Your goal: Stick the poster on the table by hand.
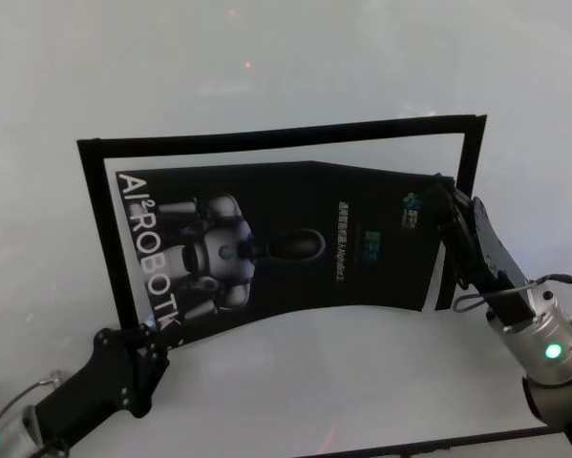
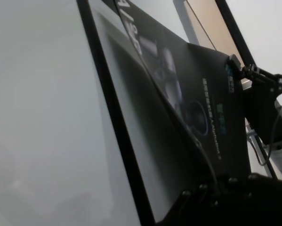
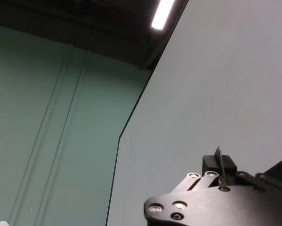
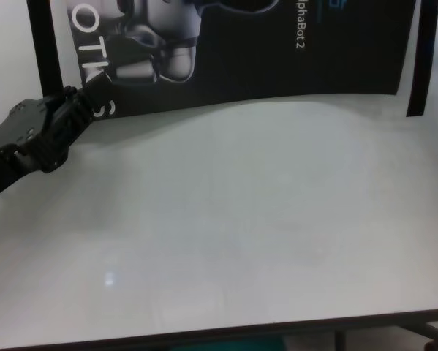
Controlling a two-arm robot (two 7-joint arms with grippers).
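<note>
Black poster [image 1: 295, 243] above table [image 1: 343, 372], left gripper [image 1: 150, 336] and right gripper [image 1: 442, 196] pinching opposite corners

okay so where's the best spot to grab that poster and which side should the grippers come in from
By opposite corners, pinching the thin edge, one gripper from each side. The poster is a wide, limp sheet that bows in the middle, so a single central hold would likely let it fold. That matches the hold now: the left gripper is at the near left corner, the right gripper on the right edge, over the table.
</note>
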